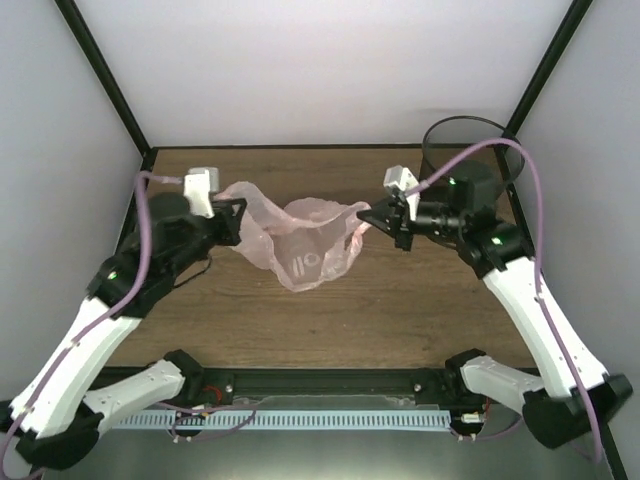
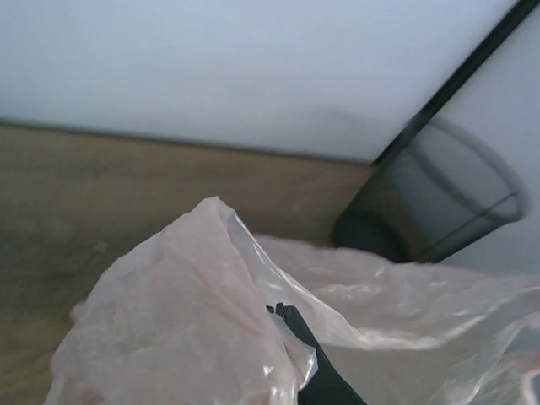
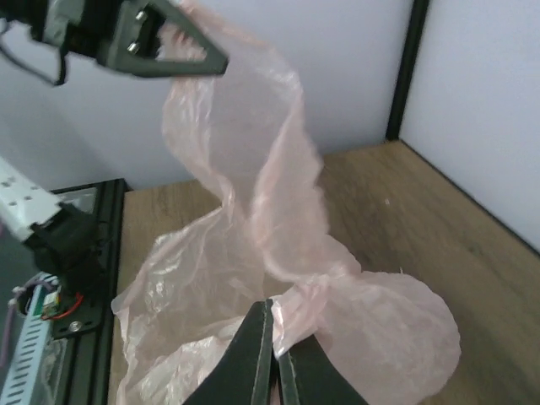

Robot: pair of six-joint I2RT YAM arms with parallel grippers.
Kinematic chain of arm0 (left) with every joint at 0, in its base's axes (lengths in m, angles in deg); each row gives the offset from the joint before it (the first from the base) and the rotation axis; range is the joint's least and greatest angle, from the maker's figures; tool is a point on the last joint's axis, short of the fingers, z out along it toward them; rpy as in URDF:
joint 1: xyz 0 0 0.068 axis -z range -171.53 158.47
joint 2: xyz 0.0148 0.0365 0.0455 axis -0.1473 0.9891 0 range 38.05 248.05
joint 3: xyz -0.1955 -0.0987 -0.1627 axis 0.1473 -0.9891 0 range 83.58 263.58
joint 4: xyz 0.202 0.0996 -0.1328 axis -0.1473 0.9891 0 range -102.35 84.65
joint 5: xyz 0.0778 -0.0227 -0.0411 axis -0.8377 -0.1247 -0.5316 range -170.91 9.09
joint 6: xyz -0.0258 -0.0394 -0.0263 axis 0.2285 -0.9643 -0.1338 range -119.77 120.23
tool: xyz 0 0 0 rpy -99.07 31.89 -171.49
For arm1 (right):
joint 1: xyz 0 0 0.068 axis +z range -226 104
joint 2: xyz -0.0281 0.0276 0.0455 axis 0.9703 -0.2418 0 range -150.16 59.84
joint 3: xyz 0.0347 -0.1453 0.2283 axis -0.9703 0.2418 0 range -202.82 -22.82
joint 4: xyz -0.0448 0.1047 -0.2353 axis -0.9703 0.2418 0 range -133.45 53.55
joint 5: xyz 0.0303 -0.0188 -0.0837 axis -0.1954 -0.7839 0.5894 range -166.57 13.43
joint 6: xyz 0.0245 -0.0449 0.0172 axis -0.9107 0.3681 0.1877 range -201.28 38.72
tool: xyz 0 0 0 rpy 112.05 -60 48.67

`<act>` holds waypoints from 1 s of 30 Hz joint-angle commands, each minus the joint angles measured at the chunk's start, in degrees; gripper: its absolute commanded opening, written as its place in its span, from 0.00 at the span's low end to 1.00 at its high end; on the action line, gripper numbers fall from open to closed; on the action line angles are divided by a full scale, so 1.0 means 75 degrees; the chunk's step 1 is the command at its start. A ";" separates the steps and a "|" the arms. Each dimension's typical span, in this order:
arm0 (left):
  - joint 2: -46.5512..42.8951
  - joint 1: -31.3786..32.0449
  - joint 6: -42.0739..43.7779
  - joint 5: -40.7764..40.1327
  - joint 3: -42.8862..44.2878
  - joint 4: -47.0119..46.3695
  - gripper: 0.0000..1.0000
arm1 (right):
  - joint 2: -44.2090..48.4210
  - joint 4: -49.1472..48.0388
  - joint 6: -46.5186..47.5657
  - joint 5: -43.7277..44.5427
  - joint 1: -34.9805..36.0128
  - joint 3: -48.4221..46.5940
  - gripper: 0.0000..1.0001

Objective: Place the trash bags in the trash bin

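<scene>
The pale-pink trash bag hangs stretched between both grippers above the wooden table, its white lettering facing up. My left gripper is shut on the bag's left edge; in the left wrist view the film drapes over the black fingertips. My right gripper is shut on a bunched part of the bag, pinched at its tips. The left gripper also shows in the right wrist view, up high with the bag. The black mesh trash bin stands upright at the back right, partly behind the right arm, with its side toward the left wrist camera.
White walls and black frame posts close in the table on three sides. A metal rail runs along the near edge between the arm bases. A white slotted strip lies along the rail.
</scene>
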 commanded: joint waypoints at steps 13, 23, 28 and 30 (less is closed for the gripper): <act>0.3478 -0.1379 0.1067 -0.0596 0.4391 -0.0309 0.04 | -0.5382 0.0527 -0.1316 0.2077 -0.0656 -0.7396 0.01; 0.1922 -0.0771 0.2677 0.2657 0.3434 -0.1987 0.04 | -0.1584 -0.0462 0.1134 0.0164 -0.0652 -0.4387 0.02; 0.1987 -0.0243 0.2043 0.0482 -0.0613 -0.0731 0.04 | -0.0700 -0.1980 0.2092 0.3912 -0.0353 0.1285 0.01; 0.1988 -0.0126 0.1175 -0.0120 -0.1830 -0.0492 0.04 | -0.1268 -0.1103 0.1768 0.5014 -0.0213 0.1782 0.01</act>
